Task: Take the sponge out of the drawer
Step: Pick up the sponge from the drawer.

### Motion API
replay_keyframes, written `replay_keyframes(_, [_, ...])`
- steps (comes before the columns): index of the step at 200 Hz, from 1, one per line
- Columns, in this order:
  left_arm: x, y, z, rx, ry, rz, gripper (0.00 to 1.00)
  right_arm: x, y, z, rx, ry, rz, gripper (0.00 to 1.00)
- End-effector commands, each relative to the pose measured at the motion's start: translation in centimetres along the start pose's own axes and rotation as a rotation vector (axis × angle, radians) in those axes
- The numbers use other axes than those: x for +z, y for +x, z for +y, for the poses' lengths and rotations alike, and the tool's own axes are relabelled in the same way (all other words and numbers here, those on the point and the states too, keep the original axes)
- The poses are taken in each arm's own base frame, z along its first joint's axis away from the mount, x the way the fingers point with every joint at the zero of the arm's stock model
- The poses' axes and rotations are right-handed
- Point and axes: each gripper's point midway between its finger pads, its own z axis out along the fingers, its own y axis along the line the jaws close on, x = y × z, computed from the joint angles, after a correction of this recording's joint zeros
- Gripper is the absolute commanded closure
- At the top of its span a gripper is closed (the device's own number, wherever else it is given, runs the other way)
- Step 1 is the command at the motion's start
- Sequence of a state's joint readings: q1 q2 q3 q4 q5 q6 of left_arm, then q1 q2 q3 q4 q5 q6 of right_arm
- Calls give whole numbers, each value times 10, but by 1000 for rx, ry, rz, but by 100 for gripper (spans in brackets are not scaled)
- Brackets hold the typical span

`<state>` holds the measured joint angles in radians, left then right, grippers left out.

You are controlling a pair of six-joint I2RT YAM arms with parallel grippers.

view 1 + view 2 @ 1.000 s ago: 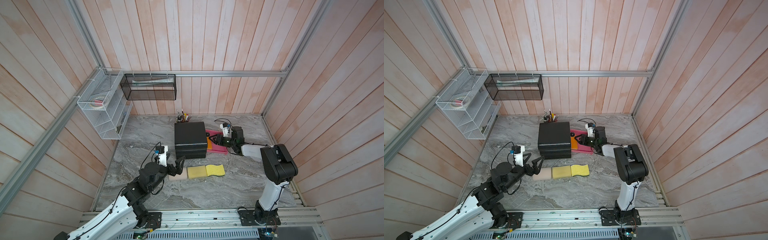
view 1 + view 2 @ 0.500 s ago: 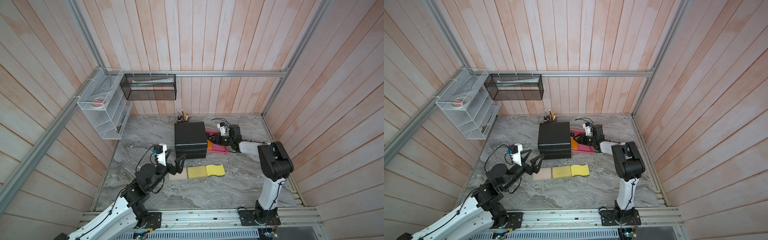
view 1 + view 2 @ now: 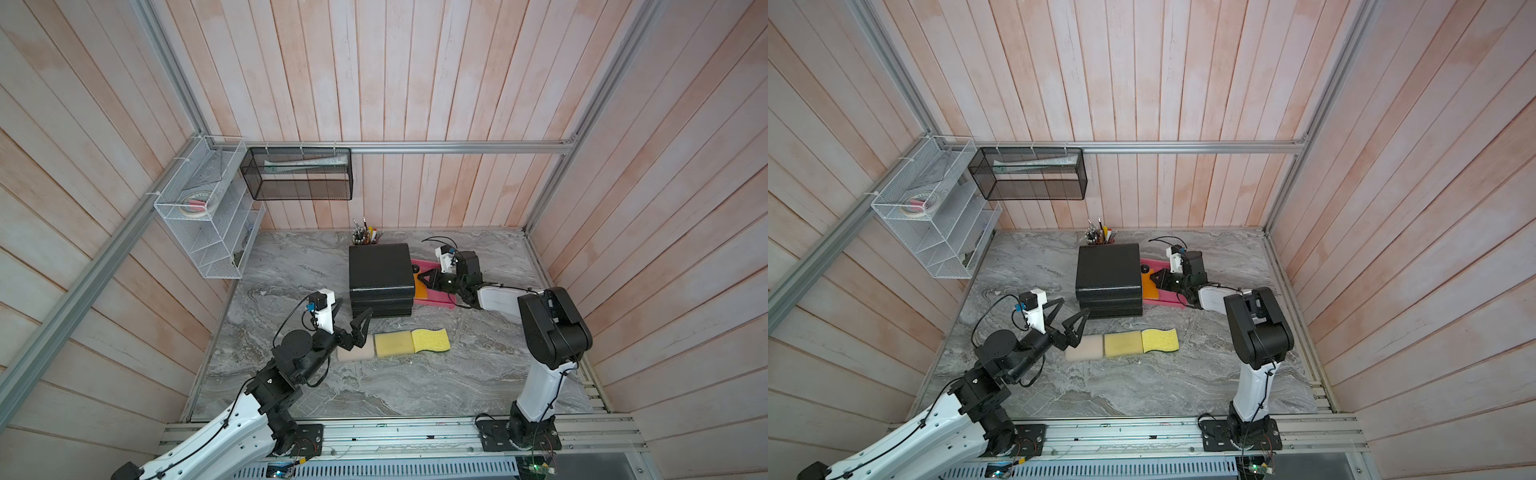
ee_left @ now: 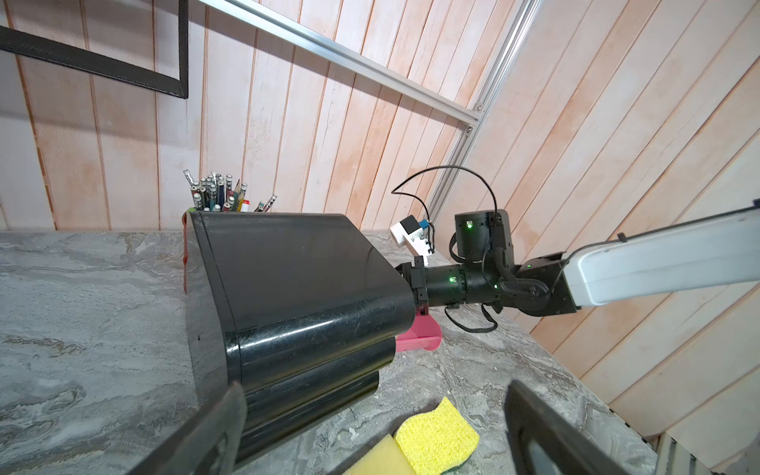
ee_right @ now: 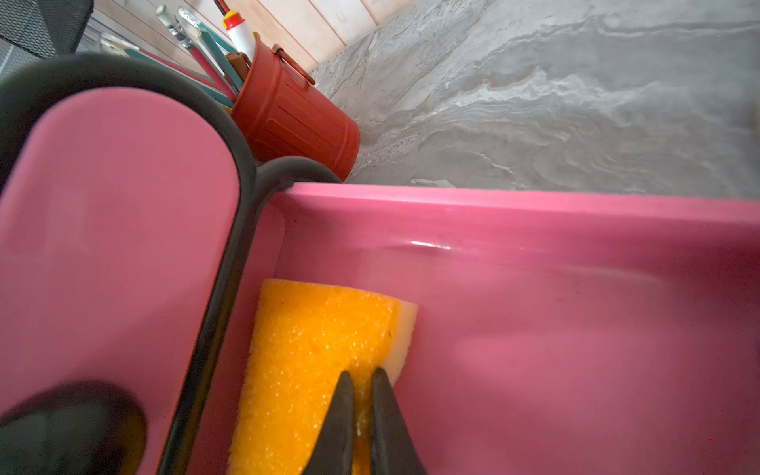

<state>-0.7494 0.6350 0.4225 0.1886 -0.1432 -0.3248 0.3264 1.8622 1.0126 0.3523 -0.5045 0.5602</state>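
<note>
While the right gripper point(image 5: 362, 376) is clenching on the orange sponge point(image 5: 316, 349), its dark tapered tips are biting into the foam near the pale-backed end. The lift is therefore best taken straight up and slowly, clearing the glossy pink drawer point(image 5: 534, 320) wall before swinging away. The soft, porous foam is probably squashing under the pinch and could slip free if dragged. That sponge is lying inside the drawer, which is sticking out to the right of the smooth black cabinet point(image 3: 380, 274), just right of centre in both top views. Lower and left of centre, the left gripper point(image 3: 1074, 306) is hanging wide open near a row of three blocky sponges point(image 3: 392, 345) on the veined marble table point(image 3: 415, 395).
</note>
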Motion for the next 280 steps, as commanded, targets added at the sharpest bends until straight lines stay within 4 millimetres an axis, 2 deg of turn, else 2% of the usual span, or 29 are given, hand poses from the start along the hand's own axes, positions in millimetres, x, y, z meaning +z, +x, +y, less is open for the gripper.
replay_keyframes(1, [-2,-9,-1,4,5,-57,0,-18,-13,-13,37,119,-87,100])
replay_keyframes(24, [2,-8,-3,5,17,-47,0,-41,-34,-12,72,163,-194,100])
replay_keyframes(40, [4,-7,-2,-2,8,-41,0,-58,-48,-4,74,167,-267,100])
replay_keyframes(70, [5,-6,-12,-11,69,-51,0,-91,-70,20,50,153,-376,100])
replay_keyframes(114, [12,-4,-26,-14,143,-34,0,-151,-81,52,40,93,-549,100])
replay_keyframes(135, [14,-5,-33,-18,178,-40,0,-171,-80,66,53,37,-607,100])
replay_keyframes(166, [13,-10,-44,-56,248,-72,0,-185,-77,92,106,-85,-686,100])
replay_keyframes(200, [20,-9,-54,-89,301,-74,0,-193,-77,147,126,-273,-781,100])
replay_keyframes(219, [23,-11,-55,-104,310,-93,0,-197,-70,167,133,-302,-827,100])
replay_keyframes(244, [27,-14,-55,-116,312,-130,0,-202,-60,180,184,-339,-897,100])
replay_keyframes(280, [33,-20,-53,-141,311,-189,1,-189,-41,181,369,-511,-854,100])
